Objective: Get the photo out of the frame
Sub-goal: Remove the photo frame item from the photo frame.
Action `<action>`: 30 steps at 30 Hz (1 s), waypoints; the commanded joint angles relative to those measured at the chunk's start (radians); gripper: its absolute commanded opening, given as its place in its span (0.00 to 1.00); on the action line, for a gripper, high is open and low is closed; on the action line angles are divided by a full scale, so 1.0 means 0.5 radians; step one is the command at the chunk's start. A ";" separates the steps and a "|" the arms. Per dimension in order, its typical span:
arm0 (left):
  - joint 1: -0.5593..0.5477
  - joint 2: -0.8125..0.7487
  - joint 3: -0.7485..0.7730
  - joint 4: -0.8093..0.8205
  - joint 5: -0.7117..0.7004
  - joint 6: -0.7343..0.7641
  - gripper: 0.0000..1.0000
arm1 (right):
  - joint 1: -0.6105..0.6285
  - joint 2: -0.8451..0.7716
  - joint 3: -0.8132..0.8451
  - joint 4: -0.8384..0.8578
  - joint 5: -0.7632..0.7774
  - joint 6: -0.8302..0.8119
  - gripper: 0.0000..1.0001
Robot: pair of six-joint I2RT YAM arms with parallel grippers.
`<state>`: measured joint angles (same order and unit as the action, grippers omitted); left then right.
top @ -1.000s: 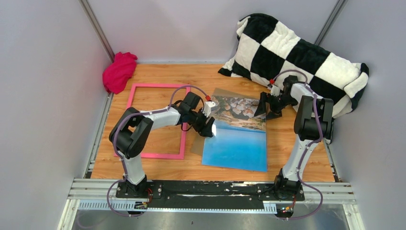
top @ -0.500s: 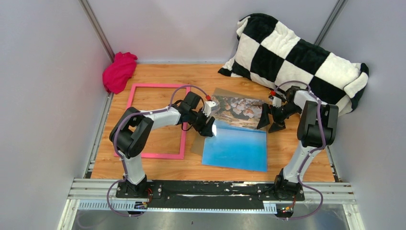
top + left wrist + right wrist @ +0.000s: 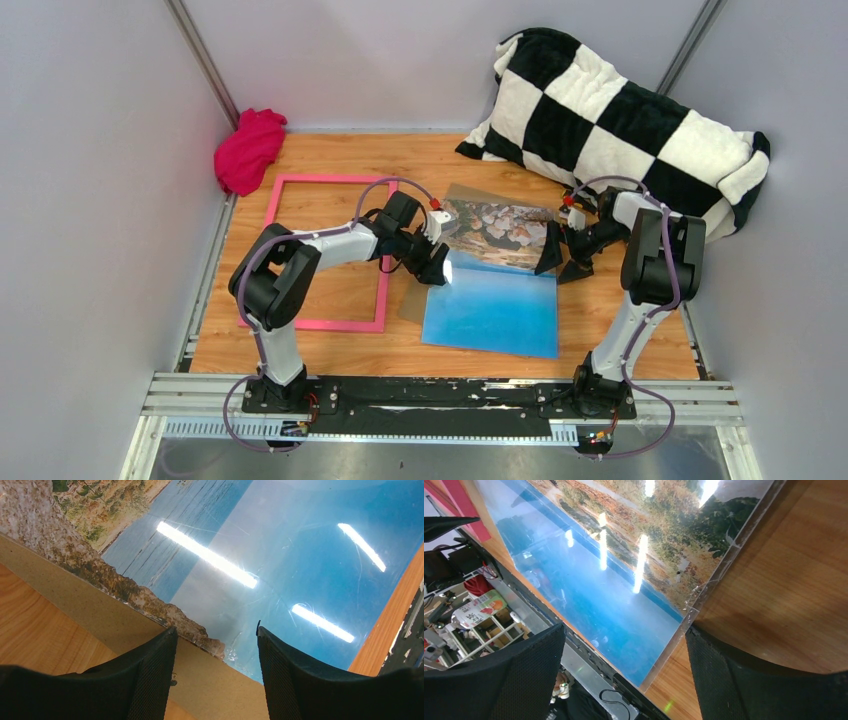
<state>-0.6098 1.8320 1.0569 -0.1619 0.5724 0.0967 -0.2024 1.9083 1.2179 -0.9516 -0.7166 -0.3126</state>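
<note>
Photo point(image 3: 495, 290) lies flat on a brown board point(image 3: 100, 610), just right of the pink frame point(image 3: 330, 180). Left gripper point(image 3: 438, 264) straddles its left edge, jaws partly apart; right gripper point(image 3: 560, 263) gapes wide at its right edge. Checkered pillow point(image 3: 620, 110) sits close behind right arm point(image 3: 655, 250).

A lab cell: plain grey walls point(image 3: 100, 150) box in a table point(image 3: 330, 150) (wood-grain top) with an aluminium rail point(image 3: 700, 408).

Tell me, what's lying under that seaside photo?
A brown board sticks out left of the photo, on the wooden table. How far it reaches beneath is covered.
</note>
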 commanded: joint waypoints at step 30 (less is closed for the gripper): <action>-0.023 0.135 -0.026 -0.029 -0.063 0.004 0.64 | -0.136 -0.033 0.045 -0.248 -0.515 -0.276 0.88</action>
<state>-0.6102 1.8366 1.0569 -0.1535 0.5724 0.0940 -0.2646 1.9125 1.2201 -1.0187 -0.8608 -0.4229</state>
